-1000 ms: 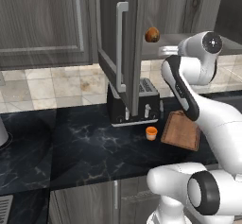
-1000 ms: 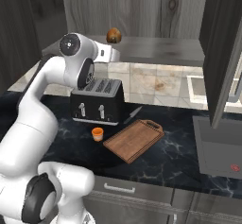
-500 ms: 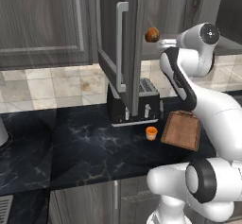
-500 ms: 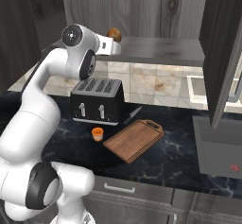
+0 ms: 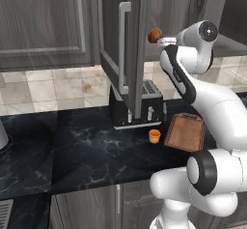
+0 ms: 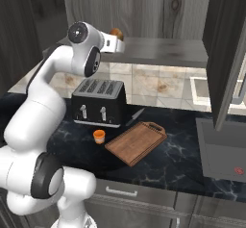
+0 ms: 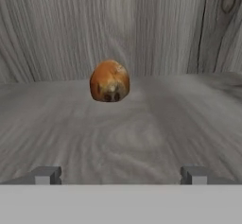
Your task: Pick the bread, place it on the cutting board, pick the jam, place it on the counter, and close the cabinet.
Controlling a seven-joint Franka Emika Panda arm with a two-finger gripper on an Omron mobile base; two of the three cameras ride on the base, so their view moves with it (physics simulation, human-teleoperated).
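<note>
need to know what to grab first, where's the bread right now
The bread sits on the shelf of the open cabinet, above the toaster, straight ahead of the open gripper and not yet between its fingers.

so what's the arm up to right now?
It's reaching into the open cabinet for the bread, which sits on the shelf just ahead of the open, empty gripper. The jam is on the counter beside the bare cutting board.

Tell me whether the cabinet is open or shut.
Open. The cabinet door stands swung outward over the toaster, leaving the bread visible on its shelf.
</note>
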